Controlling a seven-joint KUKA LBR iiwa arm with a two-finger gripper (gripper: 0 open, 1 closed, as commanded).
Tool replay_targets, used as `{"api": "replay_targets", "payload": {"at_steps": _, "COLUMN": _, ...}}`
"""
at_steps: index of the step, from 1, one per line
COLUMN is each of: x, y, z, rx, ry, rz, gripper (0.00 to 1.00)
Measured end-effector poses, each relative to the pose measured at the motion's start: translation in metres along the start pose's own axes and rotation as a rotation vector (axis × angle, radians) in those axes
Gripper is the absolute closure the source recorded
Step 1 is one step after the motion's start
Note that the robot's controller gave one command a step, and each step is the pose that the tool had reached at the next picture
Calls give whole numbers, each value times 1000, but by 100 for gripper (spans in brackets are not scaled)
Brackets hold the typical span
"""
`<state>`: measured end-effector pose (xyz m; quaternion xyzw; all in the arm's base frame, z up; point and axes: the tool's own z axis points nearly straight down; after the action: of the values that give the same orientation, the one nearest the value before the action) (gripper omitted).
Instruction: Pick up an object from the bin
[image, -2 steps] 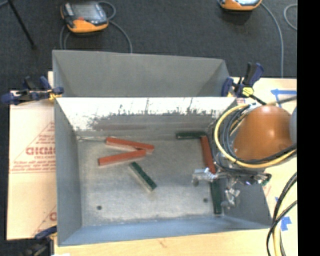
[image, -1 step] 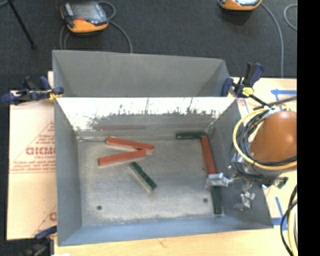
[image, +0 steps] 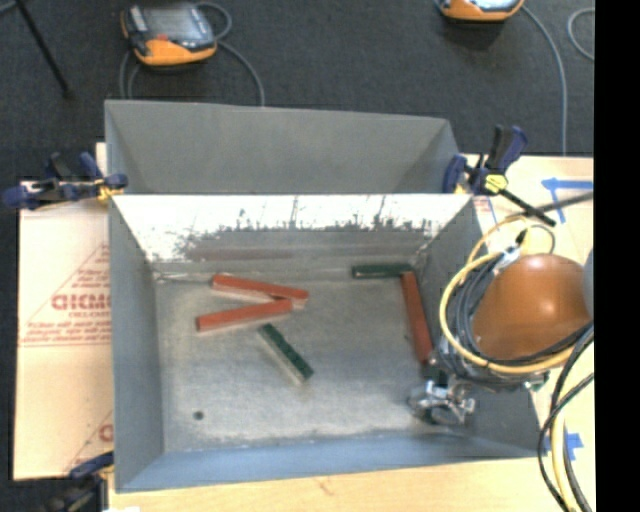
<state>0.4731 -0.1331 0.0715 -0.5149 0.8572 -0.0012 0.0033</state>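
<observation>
Bright, even light falls from above on the bin (image: 135, 340). Its far wall glares pale, its floor is softly lit. The arm's orange cover (image: 530, 305) carries a dull sheen; shadows are faint.

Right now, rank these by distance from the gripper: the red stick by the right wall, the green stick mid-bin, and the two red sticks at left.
1. red stick, along the right wall, right beside the gripper.
2. green stick, mid-bin.
3. upper red stick and lower red stick, at left; too close to call between them.
</observation>
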Motion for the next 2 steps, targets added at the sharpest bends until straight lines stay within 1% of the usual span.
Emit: {"api": "replay_targets", "payload": {"at_steps": 2, "x": 0, "y": 0, "z": 0, "rx": 1, "ry": 0, "rz": -6, "gripper": 100}}
